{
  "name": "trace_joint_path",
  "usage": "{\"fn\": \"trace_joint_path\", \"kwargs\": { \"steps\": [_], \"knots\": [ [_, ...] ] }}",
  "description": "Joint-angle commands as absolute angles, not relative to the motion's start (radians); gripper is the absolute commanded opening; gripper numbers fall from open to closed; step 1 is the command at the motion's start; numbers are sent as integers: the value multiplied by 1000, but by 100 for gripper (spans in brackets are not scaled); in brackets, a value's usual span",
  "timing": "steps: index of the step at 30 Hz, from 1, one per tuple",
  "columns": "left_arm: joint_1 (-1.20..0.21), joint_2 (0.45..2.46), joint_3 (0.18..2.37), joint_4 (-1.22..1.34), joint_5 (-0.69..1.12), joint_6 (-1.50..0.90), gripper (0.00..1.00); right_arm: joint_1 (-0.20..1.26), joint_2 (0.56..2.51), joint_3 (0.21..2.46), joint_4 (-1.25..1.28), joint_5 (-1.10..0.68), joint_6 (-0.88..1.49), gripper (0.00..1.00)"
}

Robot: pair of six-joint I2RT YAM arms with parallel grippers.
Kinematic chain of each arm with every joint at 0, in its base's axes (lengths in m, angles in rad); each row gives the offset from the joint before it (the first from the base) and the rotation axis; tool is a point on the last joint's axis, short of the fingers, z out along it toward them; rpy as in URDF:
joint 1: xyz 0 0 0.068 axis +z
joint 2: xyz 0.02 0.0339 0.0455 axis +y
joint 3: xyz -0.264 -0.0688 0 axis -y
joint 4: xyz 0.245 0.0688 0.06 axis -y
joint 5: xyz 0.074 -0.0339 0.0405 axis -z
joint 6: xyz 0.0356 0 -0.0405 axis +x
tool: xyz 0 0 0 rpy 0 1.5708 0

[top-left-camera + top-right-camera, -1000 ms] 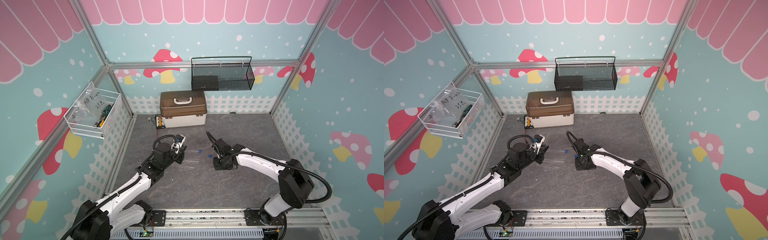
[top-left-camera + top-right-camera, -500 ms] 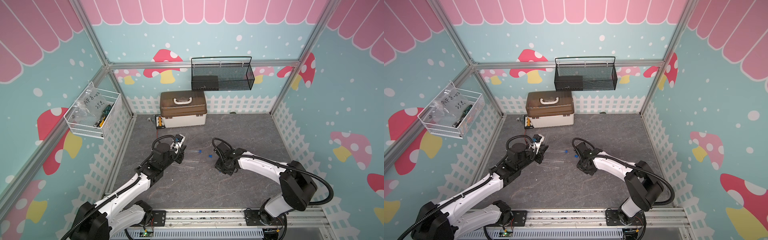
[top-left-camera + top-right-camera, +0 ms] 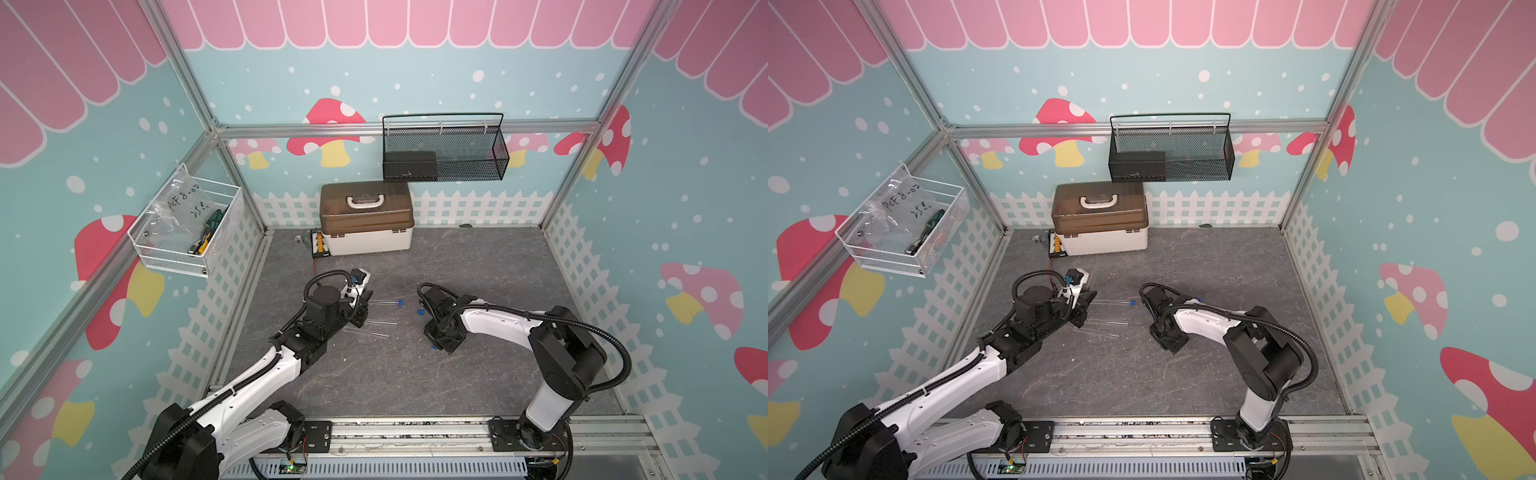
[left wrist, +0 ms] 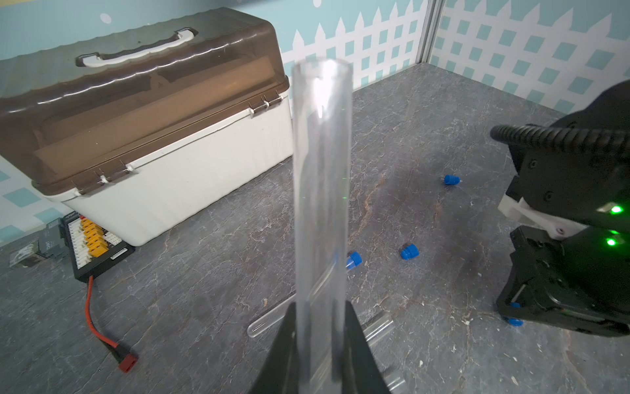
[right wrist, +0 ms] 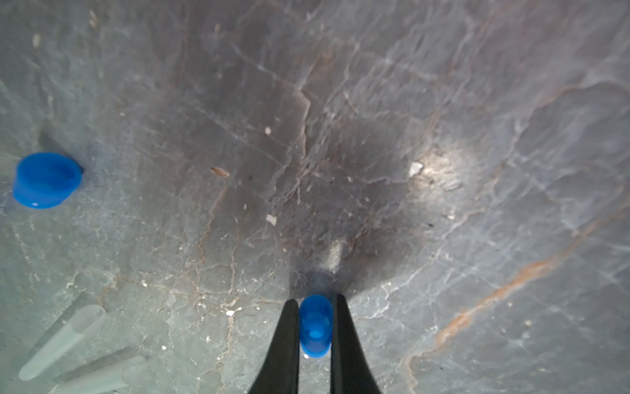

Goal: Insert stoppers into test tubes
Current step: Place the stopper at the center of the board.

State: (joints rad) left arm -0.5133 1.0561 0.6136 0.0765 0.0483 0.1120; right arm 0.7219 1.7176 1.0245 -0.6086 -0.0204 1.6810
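Left gripper [image 4: 322,344]: jaws clamped on the lower part of a clear held tube [image 4: 322,170]. The open mouth points away from the claw and carries no plug. In the wrist view the tube stands just to the right of the storage box [image 3: 365,216].

Right gripper [image 5: 316,302]: pinched narrow on a blue stopper [image 5: 315,327], low over the grey mat [image 3: 478,266] and farther from the box than anything else in play. I cannot tell whether the stopper is clear of the surface.

On the mat, working outward from the box:
- capped tube [image 3: 382,302], lying flat, with a blue plug [image 3: 400,302] seated in its end
- loose stopper [image 3: 419,311], just beside that plugged end, about level with it from the box
- second loose stopper [image 4: 451,179], nearer the box than the right gripper
- bare tube [image 3: 380,322], then another bare tube [image 3: 368,331], side by side on the far side of the capped one from the box

Progress, as I judge it: one tube of four is done. A second pairing is set up, tube in one claw and stopper in the other, but the two are well apart. Two tubes and two stoppers are untouched.
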Motion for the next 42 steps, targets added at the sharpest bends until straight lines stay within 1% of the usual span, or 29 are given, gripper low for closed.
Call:
{"fn": "trace_joint_path", "kwargs": {
  "steps": [1, 20, 24, 26, 28, 32, 34, 37, 39, 42],
  "knots": [
    [-511, 1036, 613, 86, 48, 108, 0, 729, 1730, 1031, -618, -22, 1746, 10],
    [-511, 1034, 604, 97, 36, 116, 0, 729, 1652, 1020, -635, -22, 1741, 30],
    [-511, 1035, 601, 96, 34, 117, 0, 728, 1600, 1067, -697, 18, 1665, 32],
    [-510, 1038, 602, 98, 34, 117, 0, 727, 1551, 1083, -723, 69, 1582, 33],
    [-511, 1040, 603, 100, 37, 117, 0, 718, 1503, 1083, -705, 131, 1415, 33],
    [-511, 1040, 603, 103, 37, 117, 0, 652, 1464, 1128, -635, 110, 759, 34],
    [-510, 1038, 601, 103, 35, 118, 0, 648, 1445, 1154, -620, 105, 426, 34],
    [-510, 1040, 602, 104, 29, 122, 0, 645, 1414, 1146, -632, 37, -15, 34],
    [-510, 1042, 600, 107, 29, 125, 0, 641, 1392, 1118, -623, 25, -228, 35],
    [-510, 1046, 602, 110, 32, 127, 0, 615, 1363, 1060, -612, -144, -560, 37]
  ]
}}
